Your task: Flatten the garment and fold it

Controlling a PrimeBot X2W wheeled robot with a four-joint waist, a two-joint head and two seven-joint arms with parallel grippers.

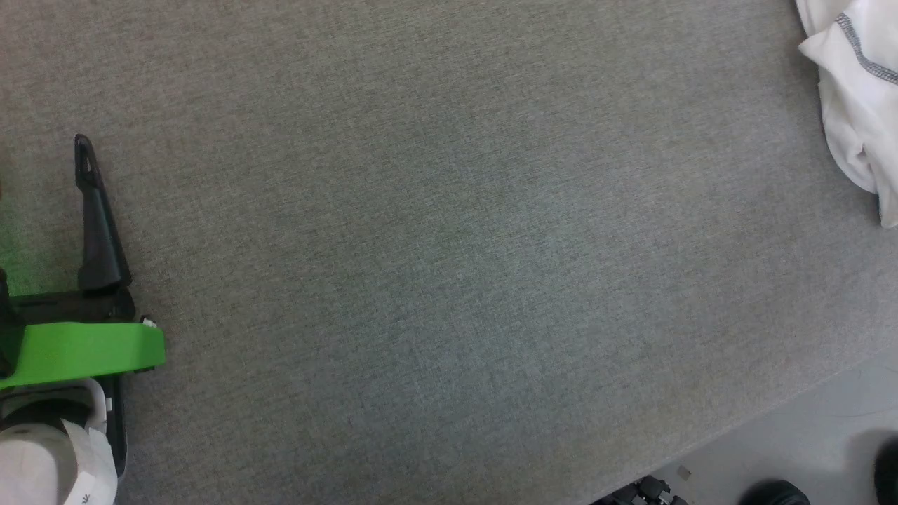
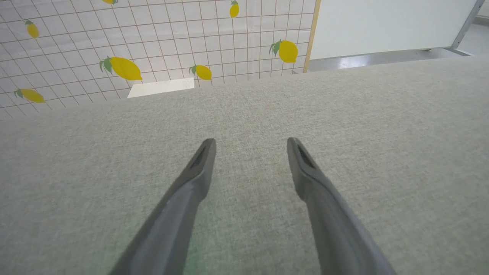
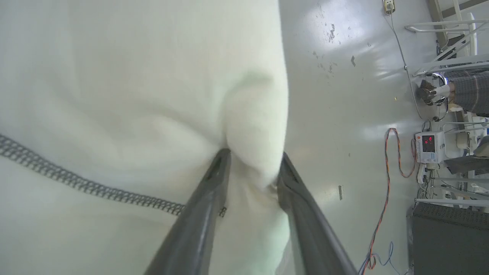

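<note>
Garment (image 1: 856, 112) looks white, crumpled, crossed by grey zigzag seam.

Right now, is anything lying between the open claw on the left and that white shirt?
Nothing visible does. The left claw is open over bare grey tabletop, which runs unbroken to the white shirt bunched at the head view's upper right edge.

Soft, even light covers the table (image 1: 449, 280) in my head view, with a faint green tint far left of the garment (image 1: 856, 105). In my right wrist view the garment looks washed-out and blurry up close, and bright white glare patches shine on the pale floor (image 3: 344, 126) right of it.
</note>
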